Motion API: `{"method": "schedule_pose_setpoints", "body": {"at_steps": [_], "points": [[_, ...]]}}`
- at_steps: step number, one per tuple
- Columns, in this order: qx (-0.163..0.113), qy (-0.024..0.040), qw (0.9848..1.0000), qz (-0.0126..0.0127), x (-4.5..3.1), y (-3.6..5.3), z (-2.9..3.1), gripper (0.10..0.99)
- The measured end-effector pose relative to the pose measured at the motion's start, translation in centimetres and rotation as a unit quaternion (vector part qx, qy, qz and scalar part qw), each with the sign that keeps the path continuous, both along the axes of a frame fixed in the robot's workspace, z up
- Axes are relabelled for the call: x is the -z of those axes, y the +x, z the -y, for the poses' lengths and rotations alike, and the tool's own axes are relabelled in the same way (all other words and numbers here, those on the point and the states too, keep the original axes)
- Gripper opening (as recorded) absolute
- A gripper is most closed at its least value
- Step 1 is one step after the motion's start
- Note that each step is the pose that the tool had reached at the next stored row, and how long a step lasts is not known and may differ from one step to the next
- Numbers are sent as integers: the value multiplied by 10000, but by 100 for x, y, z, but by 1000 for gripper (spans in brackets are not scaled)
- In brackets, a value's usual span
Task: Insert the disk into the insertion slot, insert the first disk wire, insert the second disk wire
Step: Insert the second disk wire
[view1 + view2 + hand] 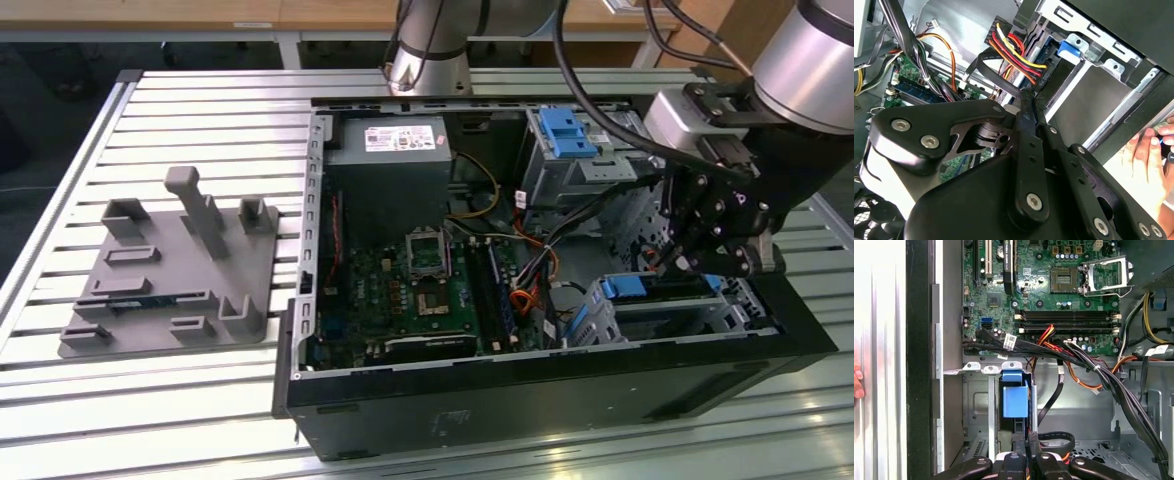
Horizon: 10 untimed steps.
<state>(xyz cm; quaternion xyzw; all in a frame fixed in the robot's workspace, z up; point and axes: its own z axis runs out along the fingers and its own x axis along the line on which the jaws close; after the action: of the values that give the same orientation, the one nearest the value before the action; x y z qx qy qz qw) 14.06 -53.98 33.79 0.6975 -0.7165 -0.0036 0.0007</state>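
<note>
The disk (657,291), black in a bright blue carrier (1015,396), lies in the insertion slot (731,312), the low perforated cage at the case's near corner on the exterior view's right. My gripper (681,266) hangs just above the disk's inner end. Its fingers (1026,92) are pressed together, and a flat black disk wire (996,75) loops up and ends at the tips. In the first wrist view the gripper (1026,436) sits just behind the blue carrier, with that black wire (1054,392) curving in beside it. A black plug with red and yellow wires (1019,52) lies close ahead of the tips.
The open computer case holds a motherboard (427,290), a power supply (387,140) and a taller grey cage with a blue latch (574,135). A grey fixture plate (174,280) lies on the slatted table at the exterior view's left. A person's hand (1149,150) rests outside the case wall.
</note>
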Motion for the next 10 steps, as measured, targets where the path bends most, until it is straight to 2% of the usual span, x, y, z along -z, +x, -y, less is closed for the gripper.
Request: {"method": "schedule_pose_setpoints", "body": {"at_steps": [10], "points": [[-24,1,10000,0,16,4,9,149]]}}
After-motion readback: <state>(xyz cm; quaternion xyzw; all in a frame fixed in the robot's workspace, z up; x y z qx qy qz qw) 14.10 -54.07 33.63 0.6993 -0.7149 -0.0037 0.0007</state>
